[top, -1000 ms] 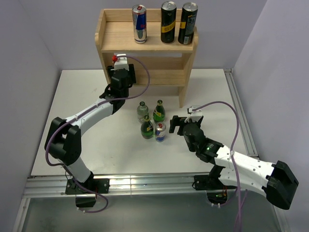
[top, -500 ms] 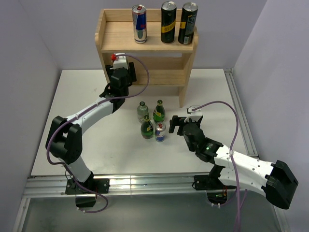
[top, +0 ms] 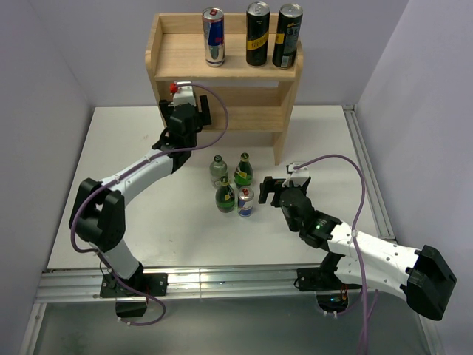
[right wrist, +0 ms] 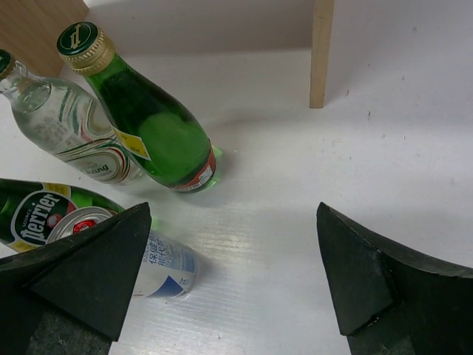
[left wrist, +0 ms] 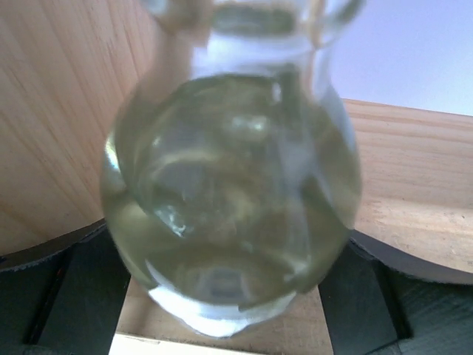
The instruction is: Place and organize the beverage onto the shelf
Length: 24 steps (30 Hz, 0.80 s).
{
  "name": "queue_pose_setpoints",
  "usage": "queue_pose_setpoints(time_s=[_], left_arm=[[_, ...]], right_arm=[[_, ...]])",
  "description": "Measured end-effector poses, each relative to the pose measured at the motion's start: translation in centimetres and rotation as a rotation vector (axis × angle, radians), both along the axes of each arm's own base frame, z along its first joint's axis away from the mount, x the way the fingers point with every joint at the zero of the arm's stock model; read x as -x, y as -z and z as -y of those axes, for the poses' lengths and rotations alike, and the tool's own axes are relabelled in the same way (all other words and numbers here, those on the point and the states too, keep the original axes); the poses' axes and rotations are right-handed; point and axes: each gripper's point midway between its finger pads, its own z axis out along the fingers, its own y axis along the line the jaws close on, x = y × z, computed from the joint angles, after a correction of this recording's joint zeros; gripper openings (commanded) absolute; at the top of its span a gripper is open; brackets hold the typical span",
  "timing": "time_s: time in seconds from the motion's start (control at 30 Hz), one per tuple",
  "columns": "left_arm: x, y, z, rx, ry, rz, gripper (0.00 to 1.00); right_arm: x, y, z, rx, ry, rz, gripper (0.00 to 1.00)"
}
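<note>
The light-wood shelf (top: 177, 58) stands at the back of the table with a blue-and-silver can (top: 213, 35) and two black-and-yellow cans (top: 258, 33) (top: 287, 35) on its upper board. My left gripper (top: 188, 118) reaches into the lower tier. In the left wrist view it (left wrist: 229, 248) is open, its black fingers (left wrist: 70, 296) spread on either side of a clear glass bottle (left wrist: 229, 185) that stands on the lower board (left wrist: 414, 170). My right gripper (top: 273, 188) (right wrist: 233, 222) is open and holds nothing, low over the table just right of a cluster of drinks.
On the table in front of the shelf stand a clear bottle (top: 218, 170) (right wrist: 66, 126), a green bottle (top: 243, 170) (right wrist: 159, 133), a green Perrier bottle (top: 225, 196) (right wrist: 33, 211) and a small white-and-blue can (top: 245, 201) (right wrist: 162, 266). The shelf's side panel (right wrist: 321, 52) is beyond my right gripper.
The left gripper's jaws have spread wide and let go of the clear bottle on the lower tier. The right arm has not moved.
</note>
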Motion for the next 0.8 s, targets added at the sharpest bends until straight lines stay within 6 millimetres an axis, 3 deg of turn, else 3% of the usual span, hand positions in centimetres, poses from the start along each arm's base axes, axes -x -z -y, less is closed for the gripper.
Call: queue_pose_setpoints(time_s=[0.17,0.4,0.5,0.63,0.8], left_arm=[[0.8,-0.3,-0.1,0.02,0.01,-0.003,0.99],[3.5,-5.5,-0.4,0.109,0.027,0.101,0.99],[5.0,-6.9,0.1,0.129,0.049,0.123,0.99],[7.6,-6.2,1.4,0.14,0.092,0.099,0.99],[12.8,-2.4,2.7,0.146,0.163,0.021,0.99]], right_arm=[[0.0,0.0,0.0,0.0,0.0,0.0,1.0],[0.0,0.0,0.0,-0.001,0.001,0.001,1.0],[0.0,0.0,0.0,-0.001,0.001,0.001,1.0],[0.0,0.0,0.0,-0.001,0.002,0.001,1.0],[0.0,0.0,0.0,0.0,0.002,0.0,1.0]])
